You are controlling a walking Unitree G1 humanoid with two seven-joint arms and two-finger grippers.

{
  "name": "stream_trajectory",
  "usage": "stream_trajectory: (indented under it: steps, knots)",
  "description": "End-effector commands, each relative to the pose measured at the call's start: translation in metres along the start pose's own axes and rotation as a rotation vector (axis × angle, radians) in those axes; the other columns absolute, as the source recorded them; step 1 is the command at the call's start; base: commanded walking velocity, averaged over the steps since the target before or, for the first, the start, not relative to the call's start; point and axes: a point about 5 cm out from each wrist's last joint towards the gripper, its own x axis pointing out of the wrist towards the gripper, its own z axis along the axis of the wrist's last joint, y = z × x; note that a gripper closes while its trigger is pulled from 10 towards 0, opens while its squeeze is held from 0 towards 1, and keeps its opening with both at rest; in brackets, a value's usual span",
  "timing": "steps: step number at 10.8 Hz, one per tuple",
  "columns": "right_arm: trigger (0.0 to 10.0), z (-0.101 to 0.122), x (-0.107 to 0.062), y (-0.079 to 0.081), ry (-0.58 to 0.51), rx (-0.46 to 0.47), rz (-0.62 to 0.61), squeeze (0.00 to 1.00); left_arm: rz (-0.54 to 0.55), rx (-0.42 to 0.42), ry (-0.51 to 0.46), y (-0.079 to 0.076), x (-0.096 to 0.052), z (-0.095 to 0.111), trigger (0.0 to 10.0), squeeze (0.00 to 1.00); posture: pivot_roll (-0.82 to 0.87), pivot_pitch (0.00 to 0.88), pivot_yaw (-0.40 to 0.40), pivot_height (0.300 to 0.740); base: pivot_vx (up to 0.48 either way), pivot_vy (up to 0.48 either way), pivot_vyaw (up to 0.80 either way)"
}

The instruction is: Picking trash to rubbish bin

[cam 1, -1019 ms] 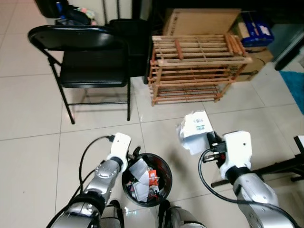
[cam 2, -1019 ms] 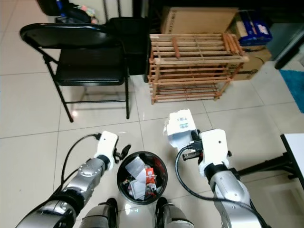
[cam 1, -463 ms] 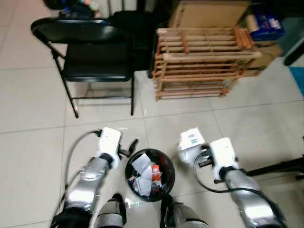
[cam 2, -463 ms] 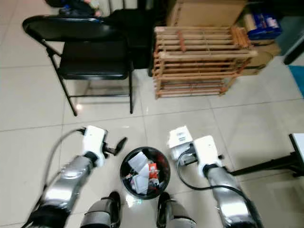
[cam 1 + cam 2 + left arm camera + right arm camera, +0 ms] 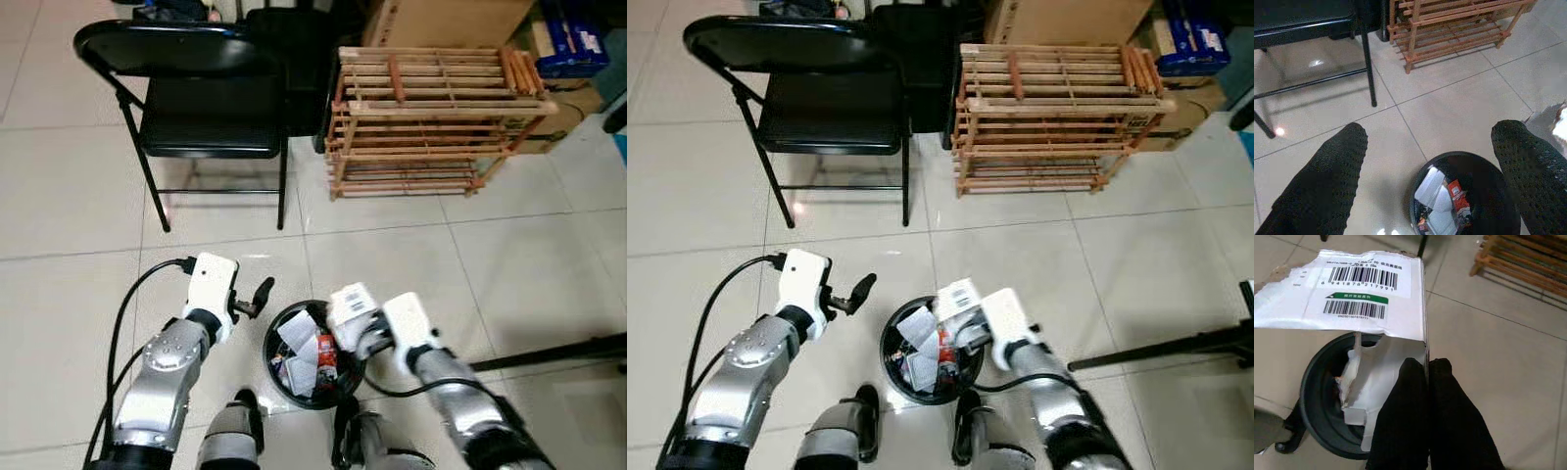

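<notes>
Swinging in from the right, the right gripper (image 5: 1426,382) pinches the torn white package (image 5: 351,305) over the bin's (image 5: 277,338) right rim at lower centre, left gripper (image 5: 1425,161) spread empty — release early and it may catch the edge, spilling outside.

The floor (image 5: 78,206) is laid with pale glossy tiles with thin grout lines, catching small glints of light. A black folding chair (image 5: 201,108) stands on it, and beside it a low wooden slatted rack (image 5: 436,117). Behind the rack sit cardboard boxes (image 5: 441,20), one holding blue packets (image 5: 573,34). A dark metal bar (image 5: 558,351) lies across the tiles.
</notes>
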Motion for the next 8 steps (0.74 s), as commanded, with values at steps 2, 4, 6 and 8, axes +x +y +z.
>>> stream_trajectory:
  steps: [2, 4, 6, 8]
  knots:
    - [10.0, -0.017, -0.002, 0.015, 0.049, -0.010, 0.044, 0.00, -0.004, -0.011, 0.025, -0.005, -0.004, -0.003, 10.0, 1.00, 0.34, 0.336, -0.094, 0.740, 0.000, 0.000, 0.00]
    - [10.0, -0.026, -0.001, 0.042, 0.080, -0.019, 0.118, 0.00, -0.005, -0.008, 0.062, -0.006, -0.005, -0.003, 10.0, 1.00, 0.34, 0.330, -0.097, 0.740, 0.000, 0.000, 0.00]
    - [10.0, -0.026, 0.002, 0.056, 0.079, -0.016, 0.151, 0.00, -0.009, -0.016, 0.110, 0.000, -0.013, -0.012, 10.0, 1.00, 0.34, 0.328, -0.094, 0.740, 0.000, 0.000, 0.00]
    - [10.0, -0.025, 0.003, 0.060, 0.079, -0.022, 0.165, 0.00, -0.033, -0.011, 0.133, 0.001, -0.016, -0.014, 10.0, 1.00, 0.35, 0.330, -0.092, 0.740, 0.000, 0.000, 0.00]
